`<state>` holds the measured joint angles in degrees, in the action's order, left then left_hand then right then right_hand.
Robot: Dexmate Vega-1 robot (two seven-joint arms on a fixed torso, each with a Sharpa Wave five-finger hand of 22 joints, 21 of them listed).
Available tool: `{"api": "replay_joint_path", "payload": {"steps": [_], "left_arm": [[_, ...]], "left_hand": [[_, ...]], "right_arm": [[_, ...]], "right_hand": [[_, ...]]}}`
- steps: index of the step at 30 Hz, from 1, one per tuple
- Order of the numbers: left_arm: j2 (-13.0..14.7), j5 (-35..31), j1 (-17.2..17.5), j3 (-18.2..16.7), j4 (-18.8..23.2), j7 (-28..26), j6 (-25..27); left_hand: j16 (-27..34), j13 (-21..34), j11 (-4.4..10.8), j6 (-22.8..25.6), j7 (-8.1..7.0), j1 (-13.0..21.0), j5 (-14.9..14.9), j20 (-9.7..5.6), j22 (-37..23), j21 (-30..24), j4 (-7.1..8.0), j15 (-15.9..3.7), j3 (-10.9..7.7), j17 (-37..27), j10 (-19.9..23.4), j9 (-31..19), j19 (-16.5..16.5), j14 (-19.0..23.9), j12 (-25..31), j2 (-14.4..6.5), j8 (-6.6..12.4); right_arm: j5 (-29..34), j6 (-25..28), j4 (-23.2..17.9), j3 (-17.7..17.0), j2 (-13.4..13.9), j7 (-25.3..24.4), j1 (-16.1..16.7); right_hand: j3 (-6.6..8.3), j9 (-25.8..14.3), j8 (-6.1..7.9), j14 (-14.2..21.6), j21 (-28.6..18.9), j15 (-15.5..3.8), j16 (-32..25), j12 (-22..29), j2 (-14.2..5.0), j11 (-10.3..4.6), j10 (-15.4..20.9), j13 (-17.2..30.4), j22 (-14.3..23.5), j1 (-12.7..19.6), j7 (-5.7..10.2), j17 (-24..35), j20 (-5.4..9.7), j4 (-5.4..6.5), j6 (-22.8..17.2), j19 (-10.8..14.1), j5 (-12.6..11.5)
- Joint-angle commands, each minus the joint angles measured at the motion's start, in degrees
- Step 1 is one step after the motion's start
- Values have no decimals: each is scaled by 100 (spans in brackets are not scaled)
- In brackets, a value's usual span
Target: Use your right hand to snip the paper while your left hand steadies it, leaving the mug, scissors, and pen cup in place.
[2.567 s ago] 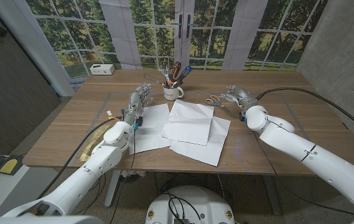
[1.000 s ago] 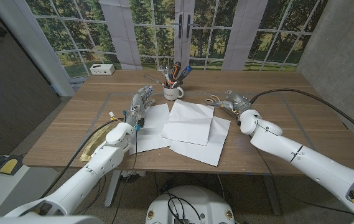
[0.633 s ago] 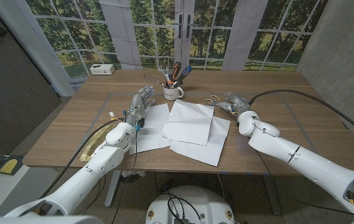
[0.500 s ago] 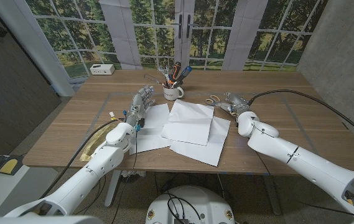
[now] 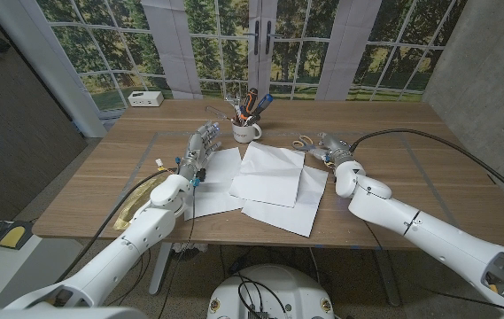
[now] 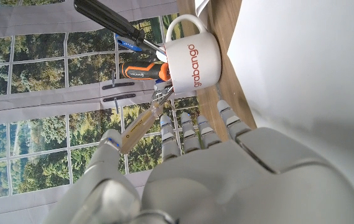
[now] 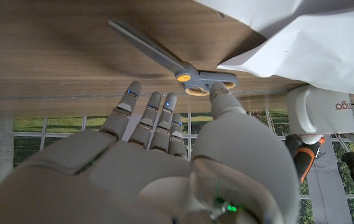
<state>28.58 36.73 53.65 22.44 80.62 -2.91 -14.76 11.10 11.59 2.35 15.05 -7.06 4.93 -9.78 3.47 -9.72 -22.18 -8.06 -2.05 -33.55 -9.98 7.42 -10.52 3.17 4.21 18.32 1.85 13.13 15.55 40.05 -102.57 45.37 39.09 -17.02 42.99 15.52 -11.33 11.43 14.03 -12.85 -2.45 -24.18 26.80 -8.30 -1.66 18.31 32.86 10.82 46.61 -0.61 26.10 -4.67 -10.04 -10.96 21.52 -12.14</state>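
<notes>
Several white paper sheets (image 5: pixel 274 182) lie overlapping mid-table, and one sheet (image 6: pixel 307 74) is seen past my left hand. My left hand (image 5: pixel 197 151) stands with fingers straight and apart at the paper's left edge, holding nothing. Beyond its fingers (image 6: pixel 192 134) is the white mug (image 6: pixel 192 59) full of tools. The scissors (image 5: pixel 305 142) lie on the wood right of the paper. My right hand (image 5: pixel 331 146) is just right of them, open. The right wrist view puts its thumb tip (image 7: pixel 219 93) at the scissors' handles (image 7: pixel 204 81); whether it touches them I cannot tell.
The tool-filled mug (image 5: pixel 246 131) stands behind the paper, left of the scissors. A small white box (image 5: pixel 146 98) sits at the far left of the table (image 5: pixel 411 133). Cables run along both arms. Bare wood lies to the right of my right hand.
My right arm has lowered, bringing its hand closer to the scissors. My left hand and the paper have stayed put.
</notes>
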Motion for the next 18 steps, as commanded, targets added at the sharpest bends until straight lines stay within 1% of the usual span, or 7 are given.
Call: {"api": "replay_joint_path", "payload": {"steps": [1, 10, 12, 13, 15, 18], "left_arm": [[113, 48, -29, 27, 80, 131, 159], [77, 19, -29, 22, 24, 129, 48], [69, 28, -12, 11, 20, 135, 9], [16, -3, 13, -6, -15, 100, -135], [29, -46, 40, -17, -2, 85, -210], [11, -12, 86, -48, 11, 62, -252]], "left_hand": [[-3, 19, 1, -4, 14, 30, -20, 9, -17, 53, 8, 14, 36, -32, 3, -25, 29, -30, -35, -30, -27], [-1, 20, -5, -21, 6, 18, -19, 15, -18, 83, 15, 27, 45, -34, 12, -26, 36, -28, -48, -33, -53], [0, 21, -4, -24, 7, 16, -19, 13, -18, 87, 16, 25, 46, -34, 8, -26, 37, -28, -51, -34, -56], [5, 21, -3, -11, 12, 13, -19, 13, -18, 91, 17, 25, 47, -34, 14, -27, 41, -14, -52, -35, -55], [19, 22, -8, 67, 13, 11, -20, 16, -18, 112, 19, -26, 50, -34, 99, -28, 57, 26, -32, -43, -39], [18, 23, -12, 92, 19, 12, -21, 10, -18, 119, 19, -27, 50, -33, 90, -28, 65, 28, -41, -45, -34]], "right_arm": [[196, -56, 168, 70, -122, -155, 5], [393, 93, 303, 187, -192, -164, -65], [453, 177, 329, 230, -208, -139, -98], [476, 233, 343, 228, -238, -182, -87], [539, 300, 333, 238, -255, -265, -54], [582, 402, 330, 238, -294, -331, -25]], "right_hand": [[50, -22, -5, 17, -58, -307, -62, 105, 28, -47, 3, 108, 31, 96, 33, 88, 63, 17, -44, 94, -60], [-37, -25, -3, 56, -107, -304, -152, 289, 120, -28, 35, 280, 47, 66, 20, 237, 81, 82, -96, 181, -35], [-60, -25, -7, 54, -105, -291, -171, 332, 131, -34, 32, 324, 50, 45, 12, 278, 59, 104, -99, 168, -27], [-80, -26, -7, 61, -101, -274, -188, 368, 141, -8, 47, 353, 51, 22, 5, 307, 28, 122, -108, 152, -20], [-107, -27, -5, 79, -104, -269, -213, 413, 153, -3, 60, 392, 53, -10, 5, 343, 21, 144, -123, 153, -12], [-170, -28, -5, 94, -108, -258, -258, 514, 175, 12, 95, 476, 58, -100, 22, 424, -19, 198, -152, 148, 7]]}}
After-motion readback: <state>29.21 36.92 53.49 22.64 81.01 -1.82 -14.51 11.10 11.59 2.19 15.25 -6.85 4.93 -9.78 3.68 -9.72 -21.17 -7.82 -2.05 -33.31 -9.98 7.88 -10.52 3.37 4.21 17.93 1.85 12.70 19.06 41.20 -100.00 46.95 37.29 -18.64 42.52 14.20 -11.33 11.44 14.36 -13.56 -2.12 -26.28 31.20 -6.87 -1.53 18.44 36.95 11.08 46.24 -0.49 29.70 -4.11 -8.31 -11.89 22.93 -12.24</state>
